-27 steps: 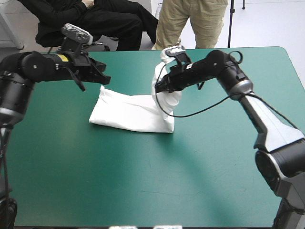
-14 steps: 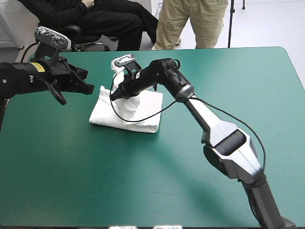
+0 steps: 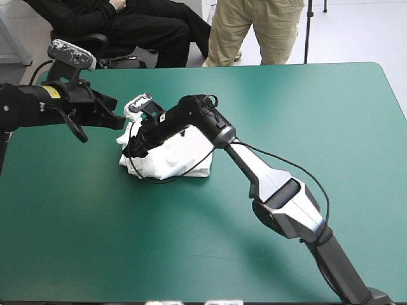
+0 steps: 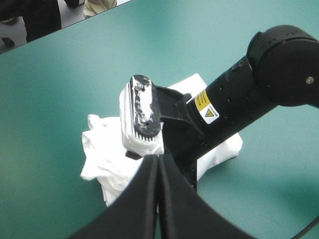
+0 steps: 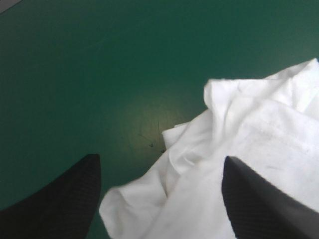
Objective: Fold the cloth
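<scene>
Your T-shirt [image 3: 184, 155] lies as a folded bundle on the bench's [image 3: 292, 101] left half. Your right claw [image 5: 160, 158] gapes wide over its rumpled end, gripping nothing. The left claw [image 4: 158, 159] hovers beside it, pinched together and empty. Folding looks nearly finished; tidying that end remains.

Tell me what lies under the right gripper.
The T-shirt, a crumpled white bundle, lies under the open right gripper, with bare teal-green table past its edge. The table beneath the bundle is covered; whether the gripper touches the fabric cannot be told.
</scene>
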Motion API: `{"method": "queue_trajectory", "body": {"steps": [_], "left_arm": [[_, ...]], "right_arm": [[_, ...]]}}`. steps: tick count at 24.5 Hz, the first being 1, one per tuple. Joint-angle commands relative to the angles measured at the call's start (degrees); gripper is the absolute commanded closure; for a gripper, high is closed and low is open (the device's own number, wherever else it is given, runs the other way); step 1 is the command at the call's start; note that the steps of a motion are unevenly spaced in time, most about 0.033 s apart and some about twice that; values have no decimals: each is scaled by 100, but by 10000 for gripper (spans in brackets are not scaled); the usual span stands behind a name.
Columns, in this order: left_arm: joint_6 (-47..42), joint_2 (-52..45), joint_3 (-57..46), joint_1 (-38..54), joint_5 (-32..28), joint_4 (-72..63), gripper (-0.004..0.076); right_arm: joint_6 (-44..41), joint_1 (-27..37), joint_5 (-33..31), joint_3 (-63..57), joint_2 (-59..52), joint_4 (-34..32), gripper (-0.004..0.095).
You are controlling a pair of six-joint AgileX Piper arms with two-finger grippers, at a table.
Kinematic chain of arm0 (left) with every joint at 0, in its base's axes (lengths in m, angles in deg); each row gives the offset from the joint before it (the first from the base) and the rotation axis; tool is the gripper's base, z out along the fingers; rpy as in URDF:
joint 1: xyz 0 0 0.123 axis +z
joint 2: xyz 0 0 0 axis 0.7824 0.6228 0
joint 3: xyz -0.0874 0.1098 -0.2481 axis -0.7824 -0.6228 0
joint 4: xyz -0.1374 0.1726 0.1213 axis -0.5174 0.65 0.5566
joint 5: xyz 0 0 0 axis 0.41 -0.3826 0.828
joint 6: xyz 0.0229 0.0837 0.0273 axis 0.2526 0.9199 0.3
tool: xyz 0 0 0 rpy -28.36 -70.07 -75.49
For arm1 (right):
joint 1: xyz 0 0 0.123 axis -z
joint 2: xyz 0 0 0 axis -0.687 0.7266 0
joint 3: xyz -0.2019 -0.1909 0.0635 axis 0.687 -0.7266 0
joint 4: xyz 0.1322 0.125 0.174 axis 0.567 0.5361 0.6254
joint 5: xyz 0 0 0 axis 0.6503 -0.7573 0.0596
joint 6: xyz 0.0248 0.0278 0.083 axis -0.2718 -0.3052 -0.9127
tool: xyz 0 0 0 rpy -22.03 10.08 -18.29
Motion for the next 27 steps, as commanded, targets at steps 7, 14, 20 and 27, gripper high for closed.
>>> {"method": "queue_trajectory", "body": {"steps": [7, 14, 20, 27], "left_arm": [[-69, -128, 169, -10, -253, -111, 741], [-69, -128, 169, -10, -177, -126, 741], [-69, -120, 169, -10, -181, -123, 741], [-69, -40, 169, -10, -186, -159, 741]], "right_arm": [[-524, 254, -858, 92, -1175, -526, 439], [-723, 763, -784, -1780, -2488, -1161, 440], [-191, 1416, 1086, -4535, -3285, -82, 438], [9, 1571, 1996, -5583, -2908, 221, 257]]}}
